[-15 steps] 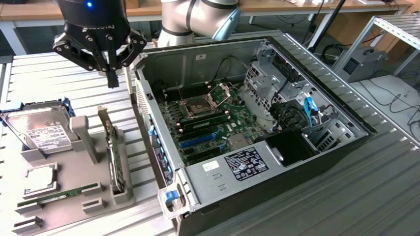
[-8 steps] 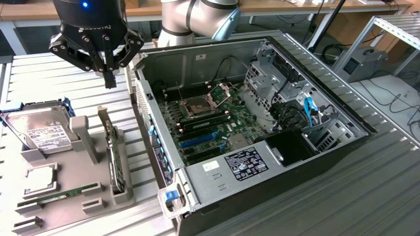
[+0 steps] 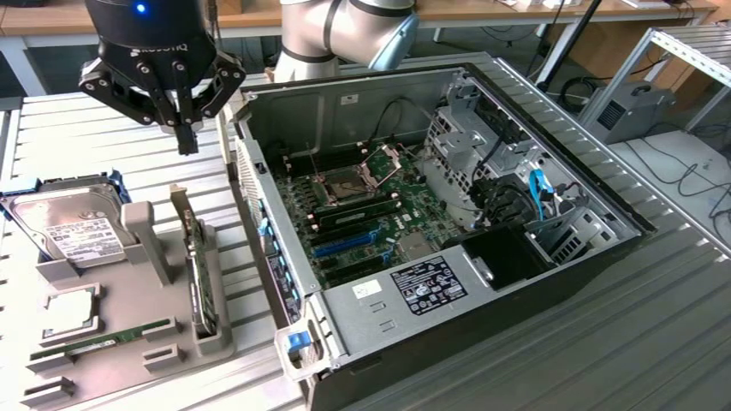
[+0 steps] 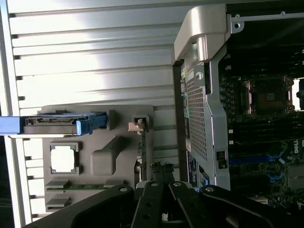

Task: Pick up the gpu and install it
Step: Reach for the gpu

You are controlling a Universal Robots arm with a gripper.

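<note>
**On the Parts Holder: gpu in Its Slot, Pincer Closed and Empty Above It**

On the ribbed metal table [image 3: 103, 137] [image 4: 95, 61], positions are given by clock face within the exterior view.

1. Black two-fingered gripper [image 3: 187, 144] [image 4: 161, 168] on the silver-grey jointed robot arm [image 3: 342, 30]. It is at ten o'clock of the picture. The fingers are pressed together to a narrow point with nothing between them. It hangs in the air and touches nothing.

2. gpu [image 3: 202, 282] [image 4: 141, 152], a thin flat black expansion card. It is at eight o'clock of the picture, standing on its long edge in a slot of the grey moulded plastic parts holder [image 3: 126, 364] [image 4: 121, 142]. It sits at six o'clock of the gripper and apart from it, its twelve o'clock end nearest the fingertips. It is not yet lifted and not in the case.

3. Silver labelled hard drive in a blue carrier [image 3: 68, 227] [image 4: 57, 124]. It is on the same holder, at ten o'clock of the gpu.

4. Square silvery processor chip [image 3: 68, 312] [image 4: 63, 159]. It is on the holder at nine o'clock of the gpu's near end.

5. Narrow green RAM stick [image 3: 103, 341] [image 4: 76, 186]. It stands on its long edge, at six o'clock of the chip.

6. Open grey-and-black desktop computer case [image 3: 320, 107] [image 4: 204, 118]. It lies on its side with the green motherboard [image 3: 365, 205] [image 4: 256, 123] exposed. It is at three o'clock of the gpu, just beside the holder.
</note>
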